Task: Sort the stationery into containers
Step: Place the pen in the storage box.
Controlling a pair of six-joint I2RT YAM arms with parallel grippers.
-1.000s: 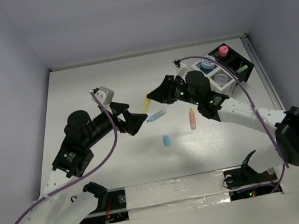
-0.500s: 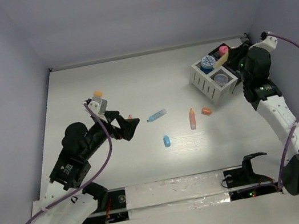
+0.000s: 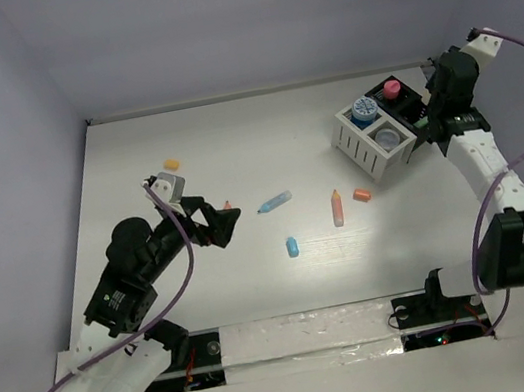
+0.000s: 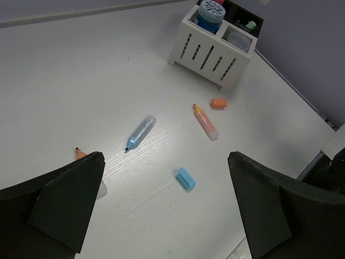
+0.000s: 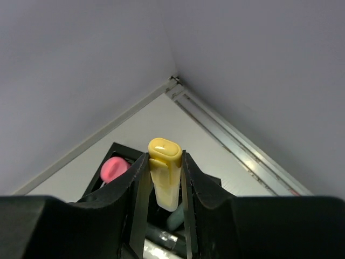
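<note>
At the far right corner of the surface (image 3: pixel 231 135), we are holding our right gripper (image 5: pixel 164 162) above the black half of the organizer (image 4: pixel 207 56). It is clenched on a yellow pen, which is standing upright between the jaws and not yet dropped in. From the wrist view we are looking down past it at a pink jar (image 5: pixel 113 168) and something mint-coloured already sitting in the black compartments.

In the white half, a blue jar (image 3: pixel 363 110) and a grey jar (image 3: pixel 389 138) are each filling a compartment, so we are judging the job as partly done.

Our left gripper (image 4: pixel 165 156) is hovering over the middle of the surface with its jaws spread wide and nothing between them. Below it, a blue pen (image 4: pixel 141 131), an orange pen (image 4: pixel 205 121), an orange capsule (image 4: pixel 218 103) and a blue capsule (image 4: pixel 185 178) are lying loose, well apart from the organizer. An orange-tipped item (image 4: pixel 80 152) is peeking out beside the left finger, mostly hidden. A small orange piece (image 3: pixel 171 164) is lying farther left, beyond the gripper.

We are counting six loose pieces waiting, plus the yellow one in hand.
</note>
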